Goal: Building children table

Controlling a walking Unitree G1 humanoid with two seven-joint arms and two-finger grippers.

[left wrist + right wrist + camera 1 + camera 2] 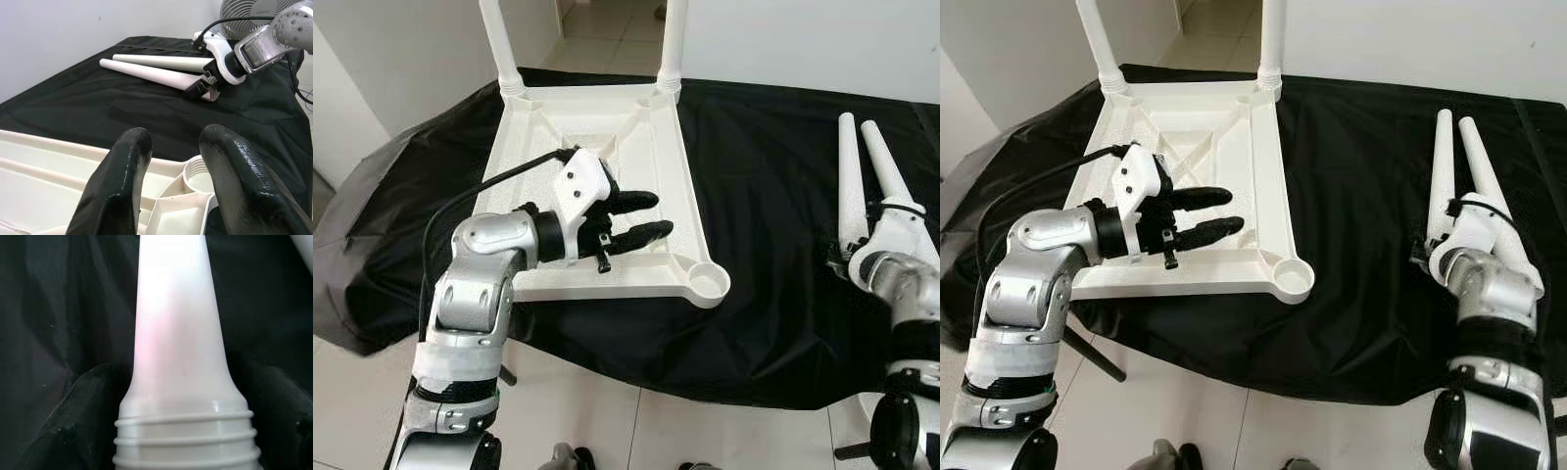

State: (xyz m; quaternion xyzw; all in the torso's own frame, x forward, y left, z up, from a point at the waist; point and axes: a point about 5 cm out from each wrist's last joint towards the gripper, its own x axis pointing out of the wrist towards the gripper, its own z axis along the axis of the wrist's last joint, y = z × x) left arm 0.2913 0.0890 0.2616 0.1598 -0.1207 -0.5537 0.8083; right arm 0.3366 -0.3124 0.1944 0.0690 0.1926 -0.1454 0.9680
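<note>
The white children's table top (646, 127) lies upside down on a black cloth. Two white legs (673, 39) stand screwed into its far corners. Its near right corner socket (710, 282) has nothing in it. My left gripper (658, 215) hovers open just over the underside of the top, its fingers (234, 186) pointing toward that socket and holding nothing. Two loose white legs (848, 176) lie side by side on the cloth at the right. My right gripper (850, 257) is shut on the threaded near end of the left one (178, 357).
The black cloth (764, 196) covers the whole work surface and hangs over its near edge, with tiled floor (607, 421) below. A grey fan (244, 12) stands beyond the right arm. Bare cloth lies between the table top and the loose legs.
</note>
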